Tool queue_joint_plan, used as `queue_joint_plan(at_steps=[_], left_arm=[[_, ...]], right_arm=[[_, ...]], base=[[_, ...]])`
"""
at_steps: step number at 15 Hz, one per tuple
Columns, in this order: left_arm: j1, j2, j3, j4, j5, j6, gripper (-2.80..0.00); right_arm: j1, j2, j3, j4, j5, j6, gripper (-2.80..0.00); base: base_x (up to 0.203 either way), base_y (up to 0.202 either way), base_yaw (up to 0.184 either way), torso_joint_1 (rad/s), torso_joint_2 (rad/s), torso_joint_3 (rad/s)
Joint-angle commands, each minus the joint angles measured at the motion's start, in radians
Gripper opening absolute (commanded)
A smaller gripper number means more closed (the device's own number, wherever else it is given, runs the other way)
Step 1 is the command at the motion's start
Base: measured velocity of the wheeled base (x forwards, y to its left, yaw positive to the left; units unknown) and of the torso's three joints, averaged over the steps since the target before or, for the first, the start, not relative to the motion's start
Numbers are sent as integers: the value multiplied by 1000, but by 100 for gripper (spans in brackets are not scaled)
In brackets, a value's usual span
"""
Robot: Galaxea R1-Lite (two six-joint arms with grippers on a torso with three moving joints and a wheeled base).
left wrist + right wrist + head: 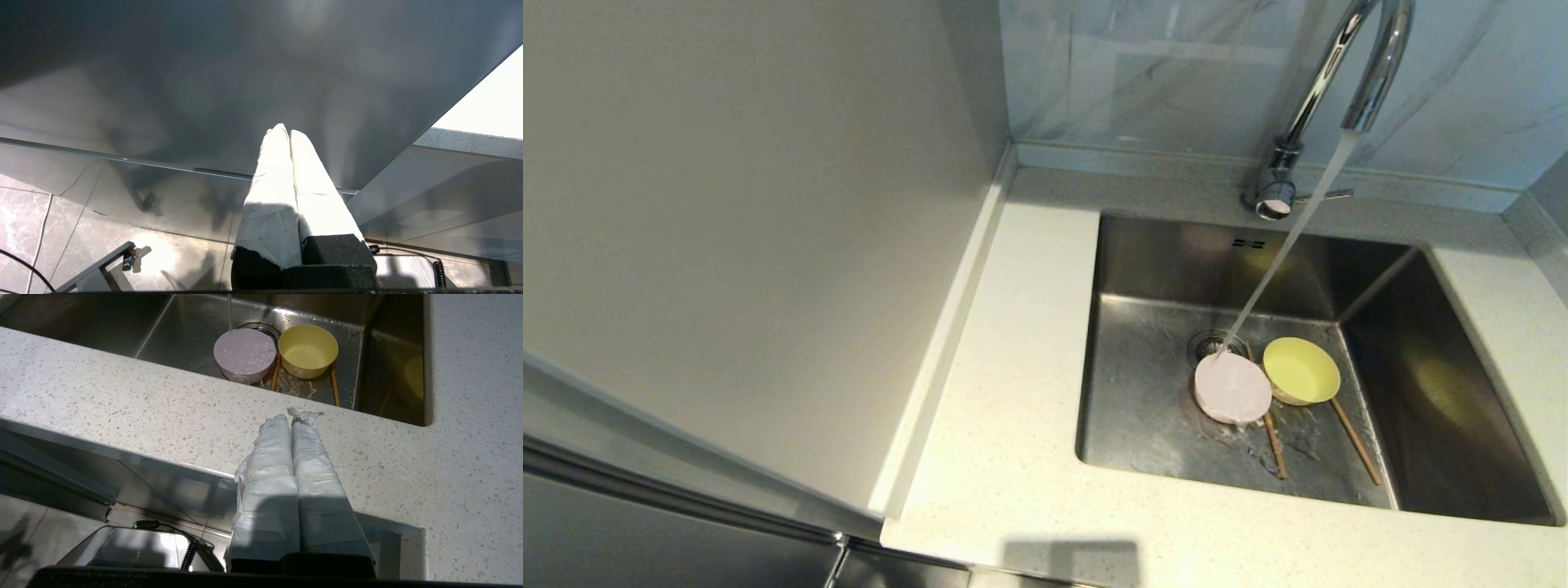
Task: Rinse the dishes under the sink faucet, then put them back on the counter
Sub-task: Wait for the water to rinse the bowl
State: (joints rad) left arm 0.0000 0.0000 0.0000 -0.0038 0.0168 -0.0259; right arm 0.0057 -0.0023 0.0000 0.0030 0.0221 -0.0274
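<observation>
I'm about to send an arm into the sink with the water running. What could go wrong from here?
1. The stream from the tall chrome gooseneck faucet hits the small round pale pink bowl, which looks brim-full, so lifting it may spill.
2. The two thin brown wooden chopsticks lie flat on the wet basin floor, partly under the bowls, so they are probably hard to pinch.
3. The small round yellow-green bowl touches the pink one, so a grasp may knock it.

Bright daylight, glare on sink, sharp shadows, edges bowed
</observation>
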Motion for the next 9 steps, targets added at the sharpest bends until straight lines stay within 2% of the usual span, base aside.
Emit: queue_joint_plan(at_steps=[1, 9], left_arm=[[0, -3, 0, -1, 0, 0, -280], [0, -3, 0, -1, 0, 0, -280]], right_arm=[[0, 2, 0, 0, 1, 0, -280], [0, 2, 0, 0, 1, -2, -280]], base=[[0, 0, 0, 0, 0, 0], [0, 0, 0, 0, 0, 0]])
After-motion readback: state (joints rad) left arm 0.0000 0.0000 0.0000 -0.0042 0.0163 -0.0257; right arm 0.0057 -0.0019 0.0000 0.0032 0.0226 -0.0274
